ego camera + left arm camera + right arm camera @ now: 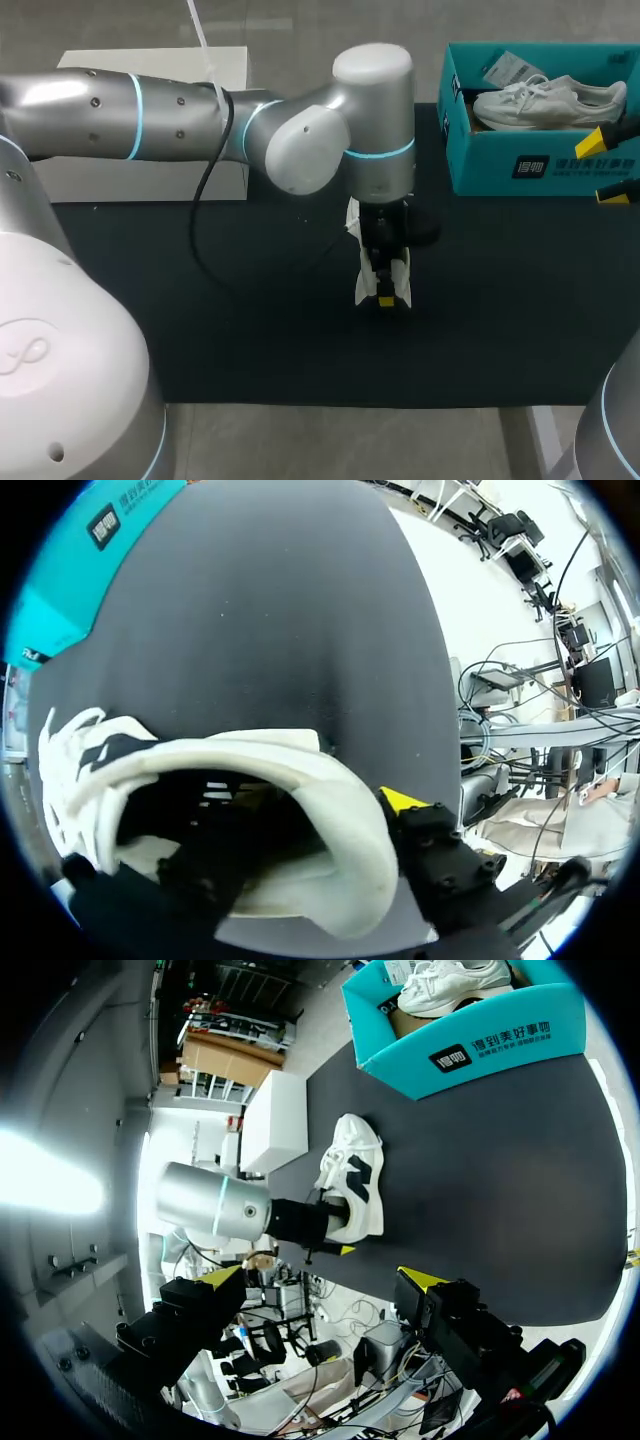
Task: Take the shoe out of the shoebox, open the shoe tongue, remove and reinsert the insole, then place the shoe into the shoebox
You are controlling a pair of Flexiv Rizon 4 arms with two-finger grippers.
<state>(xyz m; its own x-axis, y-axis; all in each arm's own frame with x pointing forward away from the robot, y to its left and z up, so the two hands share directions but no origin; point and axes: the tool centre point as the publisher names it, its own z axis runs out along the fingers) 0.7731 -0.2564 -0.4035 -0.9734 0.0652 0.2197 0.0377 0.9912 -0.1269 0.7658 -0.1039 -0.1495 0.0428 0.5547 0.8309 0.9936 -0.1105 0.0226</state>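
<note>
Head view: the shoe (pixel 402 272) is set on the black mat (pixel 250 330) near the table's middle, well apart from the teal shoebox (pixel 480 165), in which a second white shoe (pixel 550 100) is left. Its heel wall is being closed on by the left gripper (pixel 384 288). One finger is sunk inside the opening and the other, yellow-tipped, is outside the heel, as is seen from the left wrist. By the coming hold the shoe is judged to be steadied so that the tongue can be opened and the insole reached. The right gripper (pixel 610 167) is held wide and empty just beside the shoebox, seemingly kept free for that work. A white box (pixel 150 130) is set at the mat's far left.
</note>
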